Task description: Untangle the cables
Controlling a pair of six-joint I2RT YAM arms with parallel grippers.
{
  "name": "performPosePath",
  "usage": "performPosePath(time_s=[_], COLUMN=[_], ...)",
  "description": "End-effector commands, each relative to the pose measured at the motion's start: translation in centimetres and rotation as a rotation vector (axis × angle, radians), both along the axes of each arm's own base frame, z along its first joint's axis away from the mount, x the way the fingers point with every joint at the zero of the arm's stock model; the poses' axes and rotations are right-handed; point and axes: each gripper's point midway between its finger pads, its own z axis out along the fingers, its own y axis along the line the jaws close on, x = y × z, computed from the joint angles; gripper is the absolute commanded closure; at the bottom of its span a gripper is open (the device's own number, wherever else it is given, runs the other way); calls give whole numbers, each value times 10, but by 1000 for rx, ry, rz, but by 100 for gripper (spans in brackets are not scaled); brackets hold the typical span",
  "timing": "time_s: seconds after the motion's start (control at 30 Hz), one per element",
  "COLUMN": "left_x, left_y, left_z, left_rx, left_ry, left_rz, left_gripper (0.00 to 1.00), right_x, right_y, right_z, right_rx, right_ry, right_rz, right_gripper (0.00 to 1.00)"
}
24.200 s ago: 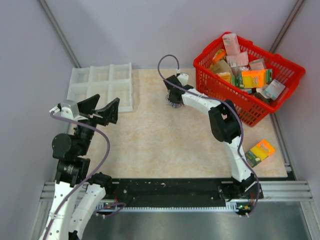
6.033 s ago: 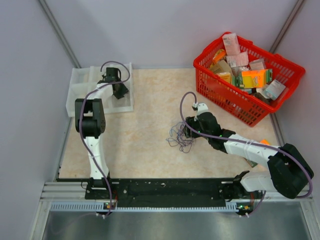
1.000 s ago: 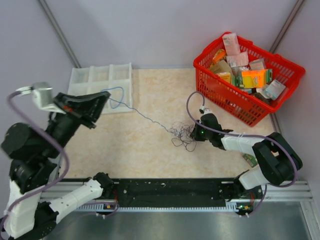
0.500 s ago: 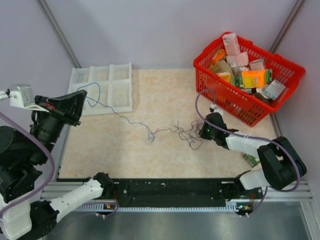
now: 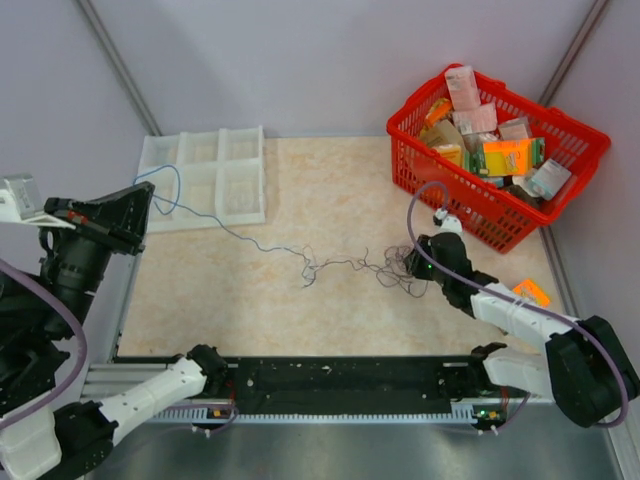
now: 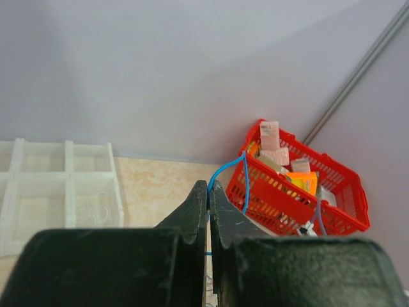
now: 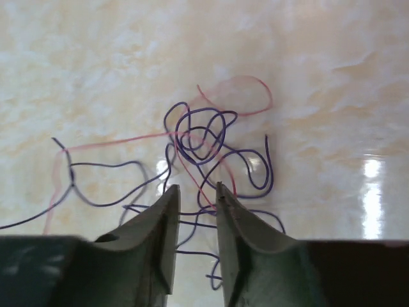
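The cables lie as a loose purple and pink tangle (image 5: 392, 270) on the tabletop, with a thin blue cable (image 5: 225, 232) stretched out from it toward the far left. My left gripper (image 5: 146, 196) is raised at the left edge, shut on the blue cable's end. In the left wrist view its jaws (image 6: 208, 186) are pressed together and the blue cable (image 6: 229, 170) loops out of the tips. My right gripper (image 5: 415, 263) sits at the tangle's right side. In the right wrist view it (image 7: 196, 188) stands open, with purple and pink strands (image 7: 198, 137) lying just ahead of and under the tips.
A white compartment tray (image 5: 200, 160) sits at the back left. A red basket (image 5: 455, 200) full of packets stands at the back right, also seen as the red basket (image 6: 281, 198) in the left wrist view. An orange and green box (image 5: 525, 296) lies near the right arm.
The left gripper has pulled further left with the blue cable, drawing it out of the knot into a long line. The right gripper has opened and shifted right.
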Motion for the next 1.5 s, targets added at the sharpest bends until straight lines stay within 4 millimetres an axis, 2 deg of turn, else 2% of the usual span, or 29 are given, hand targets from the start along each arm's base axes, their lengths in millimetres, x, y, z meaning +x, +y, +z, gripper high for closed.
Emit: performPosePath(time_s=[0.0,0.1,0.2,0.33,0.43,0.5,0.63,0.7,0.8,0.9,1.0,1.1,1.17,1.23,1.3,1.33,1.4,1.47], left_x=[15,18,16,12,7,2,-8,-11,-16,-22,-33,-46,-51,-56,-60,-61,-58,-49], left_y=[-41,-60,-73,-74,-68,-65,-67,-68,-70,-72,-71,-52,-33,-13,3,6,11,8], left_z=[-13,-14,-13,-11,-3,7,23,30,41,53,69,89,97,104,108,109,106,98], left_rx=[43,45,38,30,19,3,-30,-49,-78,-113,-129,-126,-129,-153,-174,-177,-180,-176], left_ry=[68,81,76,59,34,9,-36,-60,-97,-138,-195,-247,-263,-288,-314,-318,-305,-271], left_rz=[-124,-195,-259,-277,-270,-275,-320,-339,-363,-397,-431,-388,-324,-257,-202,-191,-162,-146], left_gripper=[100,100,100,100,100,100,100,100,100,100,100,100,100,100,100,100,100,100], right_x=[-7,-30,-56,-79,-88,-91,-88,-81,-75,-59,-45,-21,2,22,31,38,41,39], right_y=[57,95,139,186,223,244,275,286,301,304,299,268,230,184,132,111,80,63], right_z=[39,56,87,130,145,142,125,121,108,89,84,67,51,37,15,16,12,11], right_rx=[130,174,209,241,339,381,390,397,391,362,326,254,199,161,94,63,21,-10], right_ry=[-186,-212,-257,-341,-294,-264,-201,-175,-98,-49,-34,13,48,86,140,127,119,102], right_rz=[354,573,808,1028,1196,1278,1324,1292,1283,1184,1088,886,697,498,304,234,150,112], right_gripper=[55,35,28,10,9,8,8,10,27,52,73,77,77,76,74,72,69,66])
